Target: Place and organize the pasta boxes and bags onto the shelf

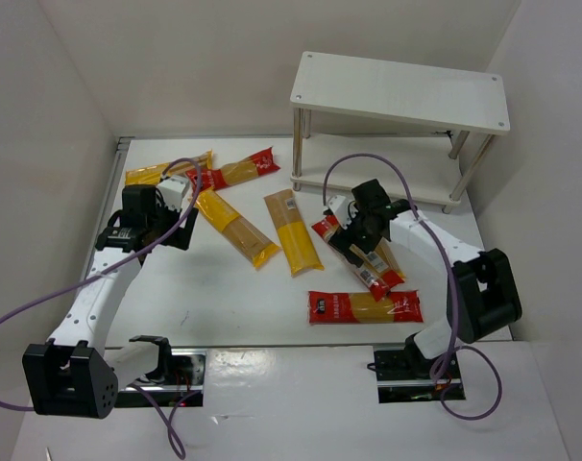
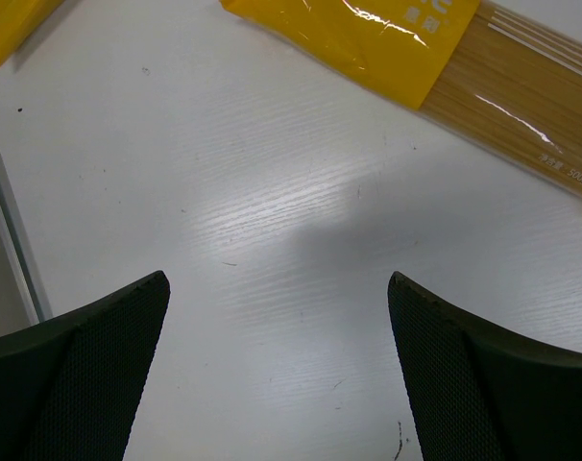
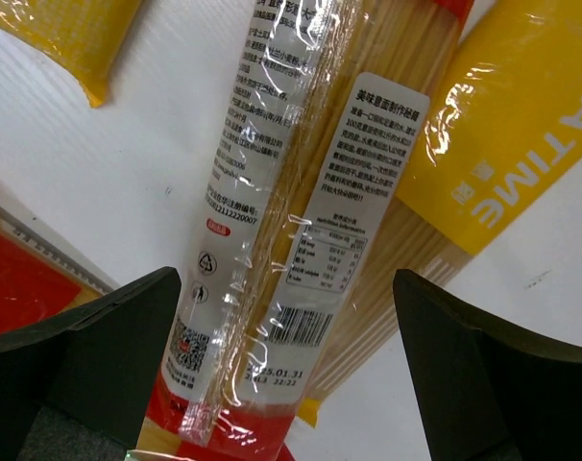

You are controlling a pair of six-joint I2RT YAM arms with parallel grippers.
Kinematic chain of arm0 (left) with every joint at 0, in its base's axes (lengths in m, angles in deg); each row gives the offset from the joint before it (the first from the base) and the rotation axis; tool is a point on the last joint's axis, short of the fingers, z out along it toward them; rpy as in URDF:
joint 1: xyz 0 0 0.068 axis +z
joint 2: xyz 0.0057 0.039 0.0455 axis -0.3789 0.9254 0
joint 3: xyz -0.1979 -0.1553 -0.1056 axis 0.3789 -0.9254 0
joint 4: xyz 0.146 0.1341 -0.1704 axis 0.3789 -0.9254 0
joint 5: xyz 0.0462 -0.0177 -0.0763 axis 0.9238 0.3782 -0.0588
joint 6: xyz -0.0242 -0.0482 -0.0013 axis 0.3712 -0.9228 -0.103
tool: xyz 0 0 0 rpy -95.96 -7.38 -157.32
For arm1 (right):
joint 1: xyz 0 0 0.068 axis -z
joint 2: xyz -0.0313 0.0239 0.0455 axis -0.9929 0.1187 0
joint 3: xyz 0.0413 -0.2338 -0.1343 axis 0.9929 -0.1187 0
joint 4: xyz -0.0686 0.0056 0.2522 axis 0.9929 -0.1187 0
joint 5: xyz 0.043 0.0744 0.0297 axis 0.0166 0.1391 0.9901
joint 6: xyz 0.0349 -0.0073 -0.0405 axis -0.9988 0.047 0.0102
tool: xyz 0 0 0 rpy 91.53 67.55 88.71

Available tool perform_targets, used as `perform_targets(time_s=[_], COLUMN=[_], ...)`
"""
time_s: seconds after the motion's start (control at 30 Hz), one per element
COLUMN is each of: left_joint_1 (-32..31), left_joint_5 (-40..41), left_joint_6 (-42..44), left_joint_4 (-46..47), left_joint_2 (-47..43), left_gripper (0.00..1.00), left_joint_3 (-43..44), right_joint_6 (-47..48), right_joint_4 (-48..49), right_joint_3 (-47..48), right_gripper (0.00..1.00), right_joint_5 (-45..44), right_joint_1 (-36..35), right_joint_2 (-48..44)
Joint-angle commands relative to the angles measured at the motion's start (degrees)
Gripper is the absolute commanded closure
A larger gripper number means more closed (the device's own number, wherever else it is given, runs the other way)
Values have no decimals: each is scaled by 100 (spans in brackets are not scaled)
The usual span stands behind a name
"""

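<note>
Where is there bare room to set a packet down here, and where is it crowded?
Bare: the shelf's top board; the near table between the left arm and the lone red packet. Crowded: overlapping packets under the right gripper, and the far-left cluster.

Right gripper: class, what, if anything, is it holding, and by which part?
Nothing is clamped. The right gripper is open, its fingers straddling a red-ended spaghetti packet near its barcode end, on the table.
</note>
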Motion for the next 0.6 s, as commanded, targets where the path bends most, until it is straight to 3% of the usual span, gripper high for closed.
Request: perform_targets(time_s=[0.0,0.57], left_joint_1=[25,25], left_joint_5=[29,29], left_joint_6=[90,90], left_joint_4=[94,94], left_joint_2=[-62,-10], left_gripper=[0,0], left_joint_3=[-11,-11], right_joint_6=[181,165], right_joint_4=[390,451], right_joint_3=[-82,-188], right_gripper=[0,0], right_joint_5=[112,368], right_joint_1=[-41,11], right_joint_2=[181,938])
